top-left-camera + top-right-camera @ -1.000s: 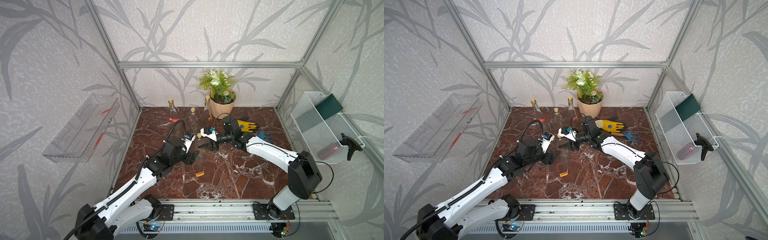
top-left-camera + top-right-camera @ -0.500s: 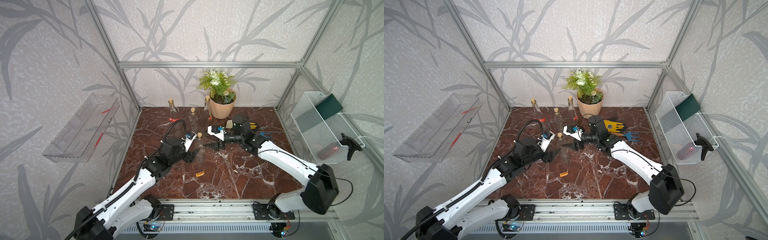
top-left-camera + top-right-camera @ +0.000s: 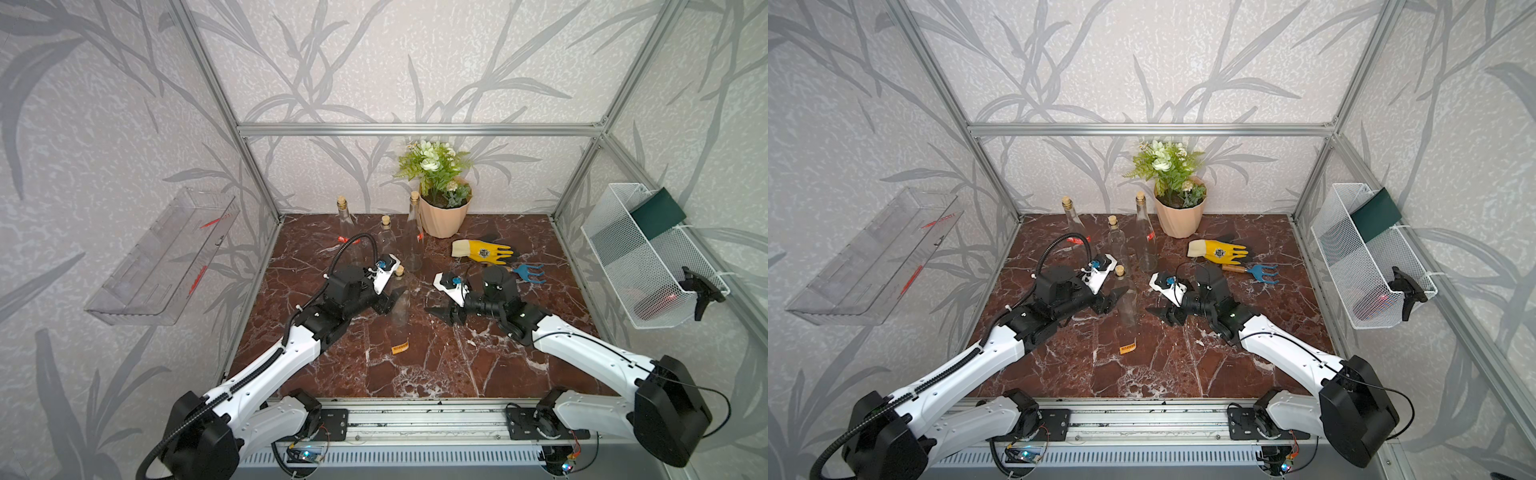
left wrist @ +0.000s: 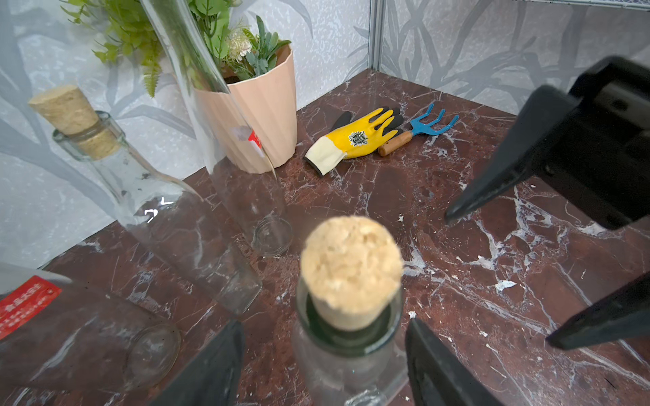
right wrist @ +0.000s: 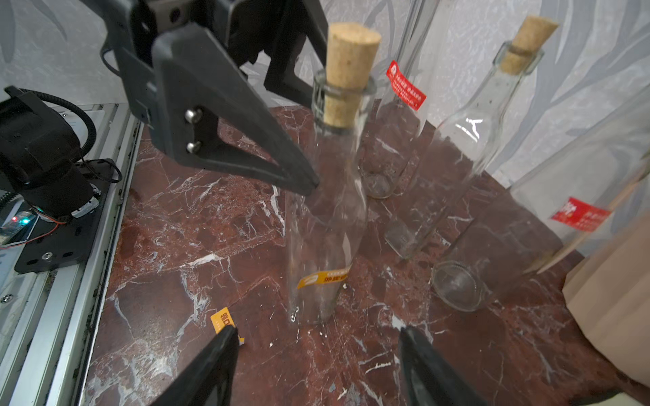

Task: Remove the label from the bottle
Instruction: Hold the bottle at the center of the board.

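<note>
A clear corked bottle (image 3: 400, 305) (image 3: 1127, 305) (image 5: 327, 211) stands mid-floor. My left gripper (image 3: 395, 300) (image 3: 1118, 299) (image 4: 325, 323) is open with its fingers (image 5: 228, 140) on either side of the bottle's shoulder; one tip sits right at the glass and the other is apart. An orange label (image 3: 400, 348) (image 3: 1128, 347) (image 5: 225, 321) lies loose on the floor in front of the bottle. An orange strip (image 5: 325, 277) also shows low on the bottle's body. My right gripper (image 3: 440, 316) (image 3: 1160, 316) (image 5: 316, 330) (image 4: 499, 281) is open and empty, to the right of the bottle.
Behind stand three more corked bottles (image 3: 346, 224) (image 3: 386, 239) (image 3: 414, 237), two with red labels. A plant pot (image 3: 442, 218), a yellow glove (image 3: 482, 251) and a blue hand rake (image 3: 528, 272) sit at the back right. Clear tray (image 3: 166, 257) on left wall, mesh basket (image 3: 648, 266) on right wall.
My right gripper has drawn back from the bottle's neck, to the right, forward and lower. The left gripper stays around the bottle; the loose label has not moved.
</note>
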Available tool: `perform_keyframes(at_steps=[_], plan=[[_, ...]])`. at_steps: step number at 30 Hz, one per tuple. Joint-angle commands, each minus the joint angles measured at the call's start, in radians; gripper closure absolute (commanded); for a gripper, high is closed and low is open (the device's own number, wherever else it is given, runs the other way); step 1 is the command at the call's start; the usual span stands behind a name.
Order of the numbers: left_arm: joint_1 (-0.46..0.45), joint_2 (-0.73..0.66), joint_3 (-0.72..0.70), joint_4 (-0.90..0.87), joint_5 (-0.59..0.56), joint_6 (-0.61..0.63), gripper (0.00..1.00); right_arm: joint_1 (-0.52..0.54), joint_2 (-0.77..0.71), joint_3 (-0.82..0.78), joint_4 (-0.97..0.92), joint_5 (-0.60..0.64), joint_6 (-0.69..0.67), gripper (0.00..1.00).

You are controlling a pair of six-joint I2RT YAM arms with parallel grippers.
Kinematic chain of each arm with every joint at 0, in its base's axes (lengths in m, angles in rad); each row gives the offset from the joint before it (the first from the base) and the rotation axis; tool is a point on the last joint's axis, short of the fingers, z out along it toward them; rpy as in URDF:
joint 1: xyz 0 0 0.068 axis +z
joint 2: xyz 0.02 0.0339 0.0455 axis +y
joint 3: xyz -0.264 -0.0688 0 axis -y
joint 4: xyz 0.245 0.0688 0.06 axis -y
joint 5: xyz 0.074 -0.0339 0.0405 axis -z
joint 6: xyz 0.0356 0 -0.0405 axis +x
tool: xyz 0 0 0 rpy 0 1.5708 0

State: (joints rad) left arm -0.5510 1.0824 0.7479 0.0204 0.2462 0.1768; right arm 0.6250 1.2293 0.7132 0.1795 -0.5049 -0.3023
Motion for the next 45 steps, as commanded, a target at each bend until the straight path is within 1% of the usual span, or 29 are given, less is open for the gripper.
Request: perform_keyframes(at_steps=[1, 9, 14, 22, 25, 30, 33, 39, 45], plan=[[0.005, 0.018, 0.039, 0.084, 0.039, 0.035, 0.29, -0.004, 0.001, -0.018, 0.091, 0.022, 0.06, 0.27], [0.004, 0.055, 0.045, 0.152, -0.002, 0.024, 0.37, -0.003, 0.033, -0.026, 0.126, 0.012, 0.069, 0.27], [0.003, 0.067, 0.047, 0.16, 0.013, 0.007, 0.45, -0.004, 0.048, -0.038, 0.144, 0.003, 0.082, 0.28], [0.002, 0.054, 0.032, 0.153, 0.009, 0.006, 0.64, -0.002, 0.064, -0.052, 0.169, -0.01, 0.096, 0.28], [0.0, 0.046, 0.035, 0.139, 0.011, 0.003, 0.73, -0.001, 0.079, -0.065, 0.196, -0.014, 0.109, 0.29], [-0.004, 0.016, 0.042, 0.104, -0.032, -0.032, 0.9, 0.01, 0.124, -0.088, 0.294, -0.038, 0.126, 0.3], [-0.009, -0.004, 0.039, 0.09, -0.069, -0.061, 0.96, 0.024, 0.167, -0.098, 0.378, -0.041, 0.137, 0.31], [-0.013, -0.043, 0.017, 0.072, -0.088, -0.096, 0.98, 0.066, 0.289, -0.087, 0.537, -0.04, 0.147, 0.32], [-0.016, -0.077, -0.02, 0.069, -0.103, -0.104, 0.99, 0.087, 0.404, -0.07, 0.709, -0.052, 0.199, 0.41]])
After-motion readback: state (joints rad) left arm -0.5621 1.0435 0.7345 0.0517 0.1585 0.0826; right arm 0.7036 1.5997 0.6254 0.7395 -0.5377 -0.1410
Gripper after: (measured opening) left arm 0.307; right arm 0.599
